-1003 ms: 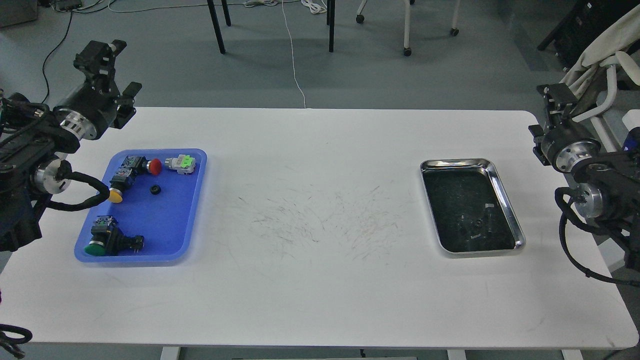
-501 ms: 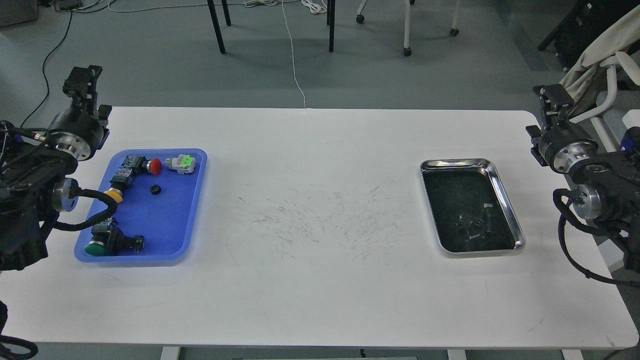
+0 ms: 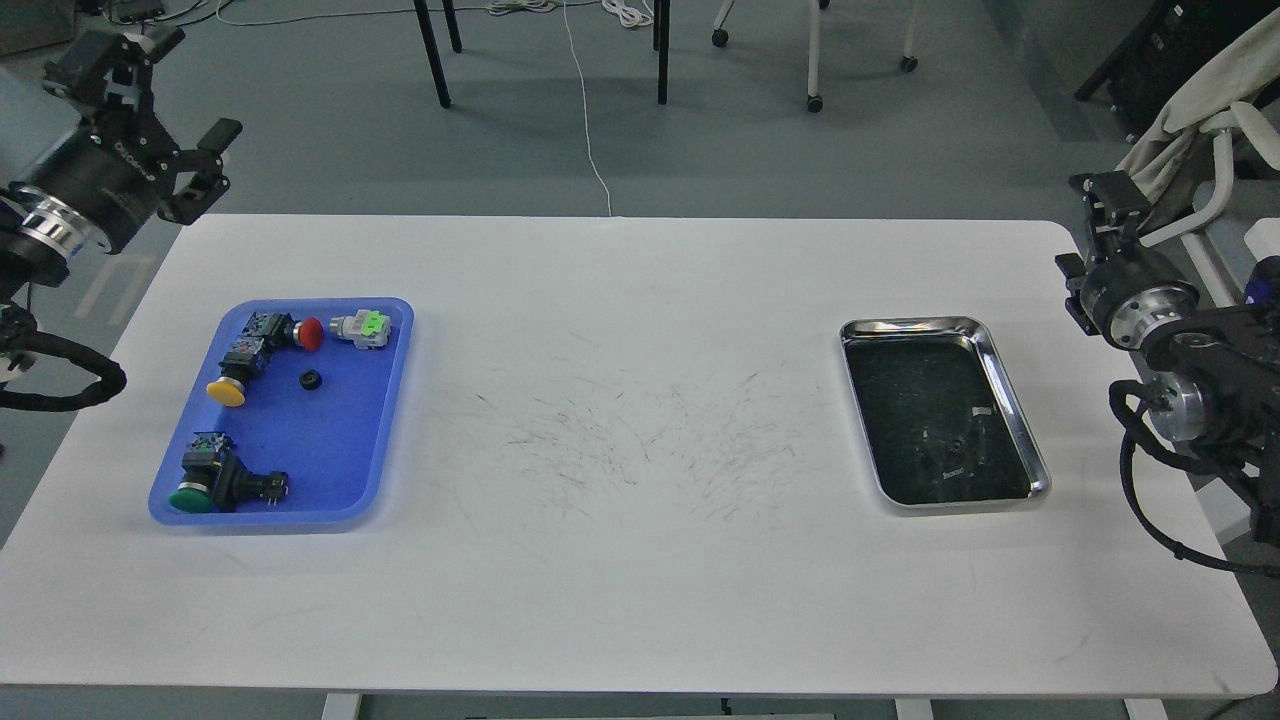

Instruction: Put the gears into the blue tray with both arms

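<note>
**Plastic, steel and a scuffed white top**

The surface (image 3: 640,600) is showing a smooth matt white finish, scuffed with fine dark scratches across its middle. The blue tray (image 3: 385,420) is looking like smooth plastic with a soft sheen. The steel tray (image 3: 1010,395) is gleaming mirror-bright along its rim, its inside looking dark and scratched. The gear (image 3: 311,380) is appearing matt black. Both arms are showing matt black casings with brushed silver metal ring joints.
</note>
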